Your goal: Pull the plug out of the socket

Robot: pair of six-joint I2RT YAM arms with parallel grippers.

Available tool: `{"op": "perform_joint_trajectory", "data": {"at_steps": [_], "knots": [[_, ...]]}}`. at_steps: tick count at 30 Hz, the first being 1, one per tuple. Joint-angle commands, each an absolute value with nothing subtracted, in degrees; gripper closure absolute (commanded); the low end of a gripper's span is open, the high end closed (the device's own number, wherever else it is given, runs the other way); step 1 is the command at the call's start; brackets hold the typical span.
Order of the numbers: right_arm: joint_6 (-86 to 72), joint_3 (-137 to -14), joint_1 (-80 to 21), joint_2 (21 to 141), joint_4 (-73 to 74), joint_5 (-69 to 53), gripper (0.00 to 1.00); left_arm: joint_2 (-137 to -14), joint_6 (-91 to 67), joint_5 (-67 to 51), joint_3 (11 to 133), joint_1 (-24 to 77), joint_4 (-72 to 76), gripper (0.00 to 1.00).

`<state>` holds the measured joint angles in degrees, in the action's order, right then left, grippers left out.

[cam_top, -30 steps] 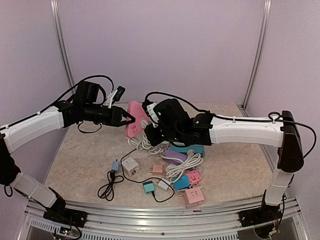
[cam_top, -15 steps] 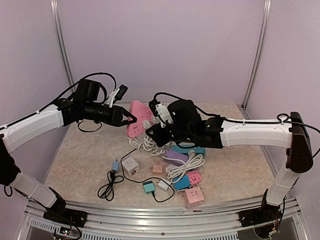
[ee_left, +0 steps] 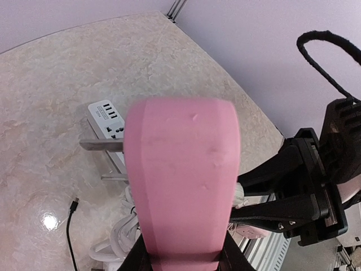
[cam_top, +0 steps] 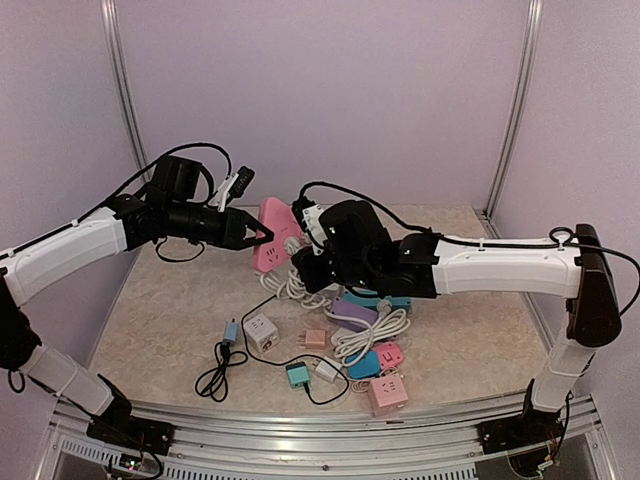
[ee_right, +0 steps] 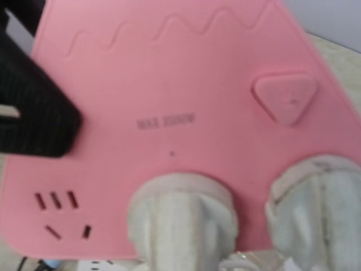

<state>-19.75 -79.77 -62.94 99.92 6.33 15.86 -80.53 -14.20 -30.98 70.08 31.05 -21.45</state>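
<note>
Socket [cam_top: 275, 228], pink and triangular, is held clear of the table [cam_top: 170, 300]; the left gripper [cam_top: 258, 236] is clenched on its left edge, and one black finger [ee_right: 34, 113] lies across its face in the right wrist view. The right gripper [cam_top: 303, 255] sits at the socket's right side, its jaws nearly closed around a white plug [ee_right: 180, 220], which is seated at the socket's lower edge beside a second white body [ee_right: 316, 209]. White cable [cam_top: 290, 288] lies coiled on the table below the socket.
</note>
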Motion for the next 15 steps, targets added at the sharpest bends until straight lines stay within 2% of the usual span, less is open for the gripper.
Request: {"op": "perform_joint_trajectory", "data": {"at_steps": [1,15], "knots": [[-18.78,-83.59,-64.87,101.90,9.41,23.63,1.00,-80.57,-16.20,-31.47,72.77,30.90,-17.20,1.00],[-18.90,-83.70,-66.64,101.24,9.45,26.26,1.00,-81.09,-17.20,-33.13,72.51,29.53,-16.48,1.00]]}}
